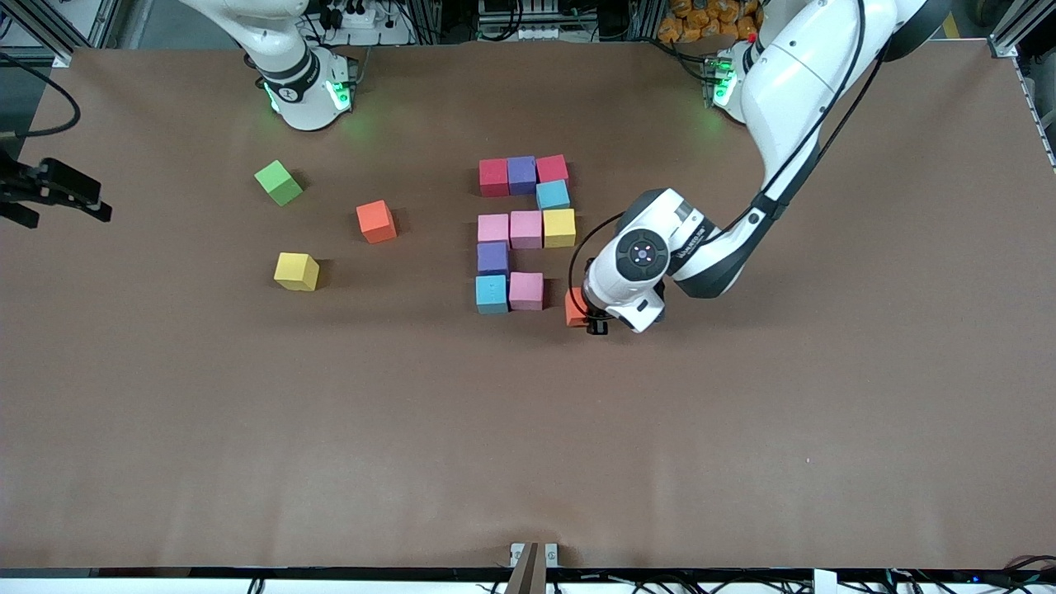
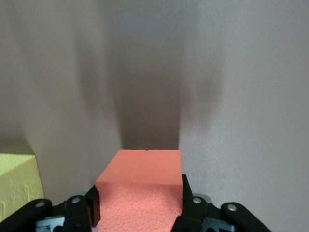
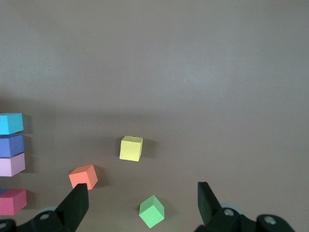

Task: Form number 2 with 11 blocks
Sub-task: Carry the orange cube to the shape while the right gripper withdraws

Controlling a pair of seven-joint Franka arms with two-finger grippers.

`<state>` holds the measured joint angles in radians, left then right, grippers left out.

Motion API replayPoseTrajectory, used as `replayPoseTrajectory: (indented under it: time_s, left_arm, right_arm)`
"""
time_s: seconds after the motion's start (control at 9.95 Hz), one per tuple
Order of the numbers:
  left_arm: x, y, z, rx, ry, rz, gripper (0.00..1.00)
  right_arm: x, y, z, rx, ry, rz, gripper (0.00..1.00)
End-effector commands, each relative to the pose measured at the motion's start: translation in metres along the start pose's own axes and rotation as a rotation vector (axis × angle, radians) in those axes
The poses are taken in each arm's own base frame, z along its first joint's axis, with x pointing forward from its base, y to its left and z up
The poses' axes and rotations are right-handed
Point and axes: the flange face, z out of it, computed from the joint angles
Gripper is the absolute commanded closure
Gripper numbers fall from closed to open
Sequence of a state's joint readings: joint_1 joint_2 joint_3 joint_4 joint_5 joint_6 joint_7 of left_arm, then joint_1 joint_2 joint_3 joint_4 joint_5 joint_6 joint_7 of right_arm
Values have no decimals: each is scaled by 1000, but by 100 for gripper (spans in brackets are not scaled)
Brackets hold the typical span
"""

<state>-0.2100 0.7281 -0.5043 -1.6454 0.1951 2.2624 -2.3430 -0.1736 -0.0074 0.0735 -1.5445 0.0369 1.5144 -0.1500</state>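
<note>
The partly built number 2 (image 1: 525, 228) lies mid-table: a top row of red, purple and red, a light blue cube, a row of pink, pink and yellow (image 1: 558, 228), a purple cube, then light blue and pink (image 1: 525, 290). My left gripper (image 1: 584, 315) is shut on an orange block (image 1: 574, 308) just beside that last pink cube, toward the left arm's end. In the left wrist view the orange block (image 2: 145, 188) fills my left gripper (image 2: 140, 205). My right gripper (image 3: 141, 194) is open and empty, high over a green cube (image 3: 151, 211); it is at the left edge of the front view.
Loose cubes lie toward the right arm's end: green (image 1: 279, 182), orange (image 1: 376, 221) and yellow (image 1: 296, 271). My black right gripper juts in at that table edge. A yellow cube's corner (image 2: 14, 186) shows in the left wrist view.
</note>
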Motion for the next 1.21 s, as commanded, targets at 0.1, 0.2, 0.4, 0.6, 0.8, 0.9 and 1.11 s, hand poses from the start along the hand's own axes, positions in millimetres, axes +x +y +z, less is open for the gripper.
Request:
replayPoseTrajectory:
  time_s: [0.1, 0.2, 0.4, 0.6, 0.8, 0.9, 1.11]
  left_arm:
    - [-17, -4, 9, 18, 9, -30, 100]
    - [-17, -5, 14, 23, 13, -39, 100]
    - [-24, -13, 22, 35, 20, -41, 100]
    - [-31, -21, 24, 43, 29, -37, 100]
    - [-36, -28, 28, 53, 40, -42, 100]
    - [-36, -30, 30, 55, 42, -41, 100]
    - [-36, -29, 30, 55, 42, -41, 100]
  right_arm:
    - [-13, 24, -11, 20, -35, 50, 0]
    - [-14, 21, -20, 13, -20, 42, 0]
    - [-23, 21, -28, 25, -68, 57, 0]
    - [-29, 39, -42, 6, -49, 89, 0]
    - [-28, 42, -49, -2, -16, 98, 0]
    - [-25, 41, -49, 4, -4, 94, 0]
    - [-12, 38, -38, 7, 18, 84, 0]
